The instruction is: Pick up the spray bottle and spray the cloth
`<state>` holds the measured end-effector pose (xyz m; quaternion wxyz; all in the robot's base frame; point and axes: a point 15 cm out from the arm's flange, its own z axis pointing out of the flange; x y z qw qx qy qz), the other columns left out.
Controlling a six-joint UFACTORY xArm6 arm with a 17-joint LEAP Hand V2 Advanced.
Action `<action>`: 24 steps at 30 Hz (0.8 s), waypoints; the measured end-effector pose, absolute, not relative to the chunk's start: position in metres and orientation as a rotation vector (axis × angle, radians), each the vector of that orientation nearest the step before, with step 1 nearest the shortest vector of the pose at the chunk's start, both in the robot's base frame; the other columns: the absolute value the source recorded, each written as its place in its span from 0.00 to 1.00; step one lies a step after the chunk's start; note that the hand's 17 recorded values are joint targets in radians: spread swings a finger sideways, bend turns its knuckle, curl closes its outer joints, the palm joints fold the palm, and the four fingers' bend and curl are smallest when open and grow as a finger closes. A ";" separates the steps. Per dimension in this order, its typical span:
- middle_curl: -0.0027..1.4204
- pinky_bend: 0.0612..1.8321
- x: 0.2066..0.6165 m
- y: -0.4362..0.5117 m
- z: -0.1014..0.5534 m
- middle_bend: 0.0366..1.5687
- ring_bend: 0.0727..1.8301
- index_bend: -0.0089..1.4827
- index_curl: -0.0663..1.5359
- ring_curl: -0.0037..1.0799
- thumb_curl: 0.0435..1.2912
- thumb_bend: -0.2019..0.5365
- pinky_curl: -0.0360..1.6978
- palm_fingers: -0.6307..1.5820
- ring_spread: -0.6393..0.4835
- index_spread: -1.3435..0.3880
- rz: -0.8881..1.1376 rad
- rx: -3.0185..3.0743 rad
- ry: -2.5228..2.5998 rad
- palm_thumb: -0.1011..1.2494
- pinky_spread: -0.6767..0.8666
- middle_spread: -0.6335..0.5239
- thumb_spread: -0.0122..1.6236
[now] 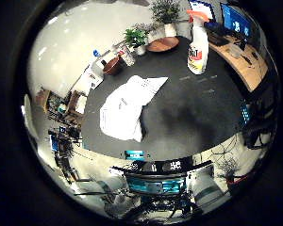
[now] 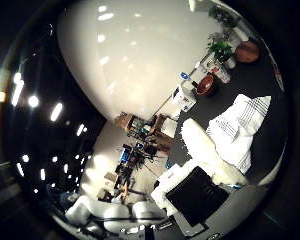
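Hand: the right hand [image 2: 200, 185] shows only as white and black parts at the edge of the thumb side palm view; one white finger [image 2: 202, 145] reaches out roughly straight above the table, closed on nothing. The hand reads as spread and empty, high over the dark table [image 1: 198, 117].
Cloth: the white cloth [image 1: 127, 106] lies crumpled and flat on the table, nearest the palm of all the task's things.
Spray bottle: the spray bottle [image 1: 198, 42] stands upright on the far part of the table, beyond the cloth and well apart from it, orange trigger head on top.
Long axis: vertical, so a grasp round the body would likely come from the side.
Direction of the coming move: across the cloth, out to the far bottle.
Beside the bottle: a wooden plate [image 1: 162, 44] and potted plant [image 1: 136, 38] stand near.
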<state>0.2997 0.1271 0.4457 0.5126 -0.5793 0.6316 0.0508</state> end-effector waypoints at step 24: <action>0.20 0.41 0.286 0.158 0.453 0.10 0.16 0.12 0.24 0.21 0.47 0.25 0.14 0.37 0.88 0.73 0.175 -1.452 1.449 0.64 0.87 0.76 0.63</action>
